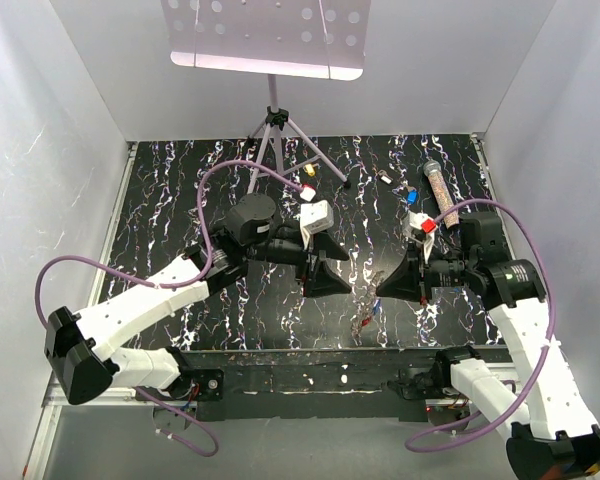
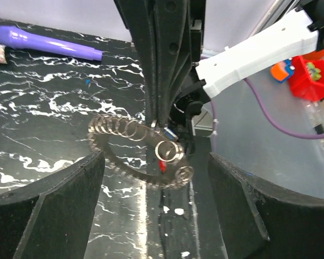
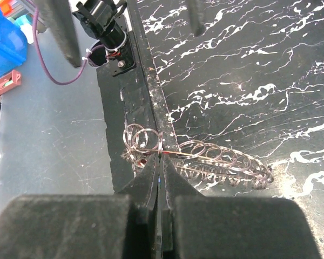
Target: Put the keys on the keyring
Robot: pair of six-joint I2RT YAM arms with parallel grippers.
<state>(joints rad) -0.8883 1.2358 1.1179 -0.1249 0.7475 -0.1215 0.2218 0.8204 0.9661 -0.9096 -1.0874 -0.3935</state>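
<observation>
Pinching keyring, right pincer, contact hidden

The left arm and right arm bend in toward each other. The left pincer has its fingers spread wide. The right pincer is pinched tight together.

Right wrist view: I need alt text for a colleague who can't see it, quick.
The right tool, shut, pinches the keyring, a grey loop of small linked coils, near its left end. The rest of the loop stretches right over the black, white-veined table, beside the table's edge.
</observation>
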